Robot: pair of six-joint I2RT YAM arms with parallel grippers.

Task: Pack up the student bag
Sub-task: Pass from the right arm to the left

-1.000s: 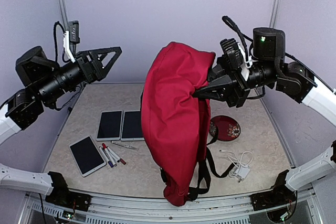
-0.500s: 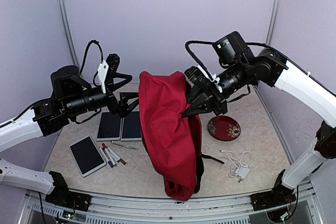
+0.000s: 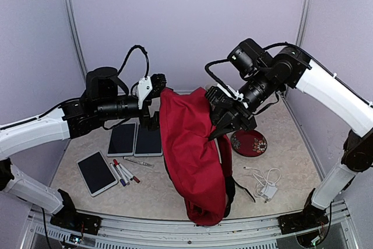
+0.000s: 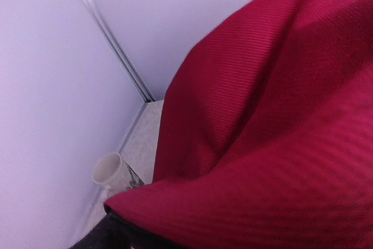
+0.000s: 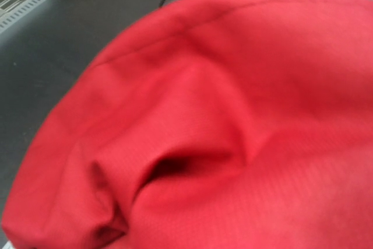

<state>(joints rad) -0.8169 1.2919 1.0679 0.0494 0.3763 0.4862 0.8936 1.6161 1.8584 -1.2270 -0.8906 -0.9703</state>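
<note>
Lilac walls box in the worktop (image 3: 303, 161), where the student bag (image 3: 192, 155) hangs upright between the tablets (image 3: 135, 139) and the red dish (image 3: 249, 143). The right jaws are clamped tight on cloth at its top, holding it up, I judge, so the mouth can be spread. The left jaws, well off to the left a second ago, now sit at its upper left edge. Whether they grip it, I cannot tell. The bag hangs lower than before.

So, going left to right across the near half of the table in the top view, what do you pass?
In order: white tablet → markers → student bag → white charger with its cable.
</note>
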